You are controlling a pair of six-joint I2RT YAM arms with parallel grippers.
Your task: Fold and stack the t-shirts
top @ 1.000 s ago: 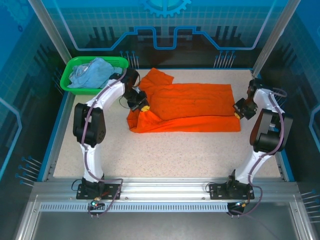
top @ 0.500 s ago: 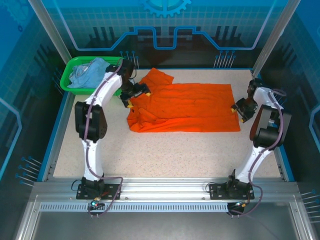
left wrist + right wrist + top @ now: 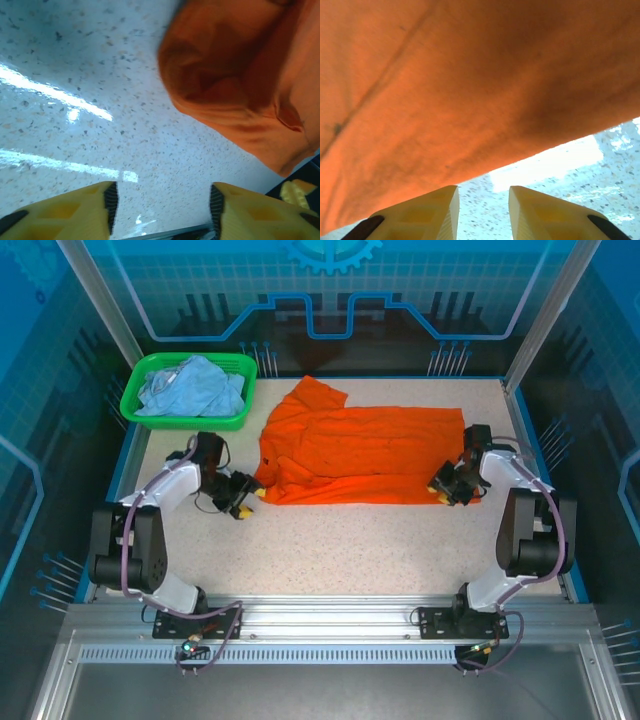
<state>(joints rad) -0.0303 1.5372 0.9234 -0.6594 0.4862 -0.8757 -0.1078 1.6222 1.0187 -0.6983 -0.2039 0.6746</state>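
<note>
The bright orange t-shirt (image 3: 365,452) lies spread flat across the middle of the table, folded lengthwise into a long band. My left gripper (image 3: 249,501) sits low at its near-left corner, jaws open over bare table, with the cloth just ahead of it. In the left wrist view the left gripper (image 3: 162,202) holds nothing and the orange t-shirt (image 3: 240,75) bulges at upper right. My right gripper (image 3: 441,490) is at the near-right corner. Seen from its wrist, the right gripper (image 3: 484,205) stands narrowly open on nothing, the orange t-shirt's (image 3: 450,85) edge just beyond. The pale blue t-shirt (image 3: 190,387) lies crumpled in the basket.
The green plastic basket (image 3: 185,421) stands at the far left corner of the table. Speckled white tabletop (image 3: 340,540) lies free between the shirt and the arm bases. Blue walls close in the table's sides and back.
Both grippers opened and let go of the orange shirt, then swung toward the near edge to its near corners. The shirt's lifted left fold now lies flat.
</note>
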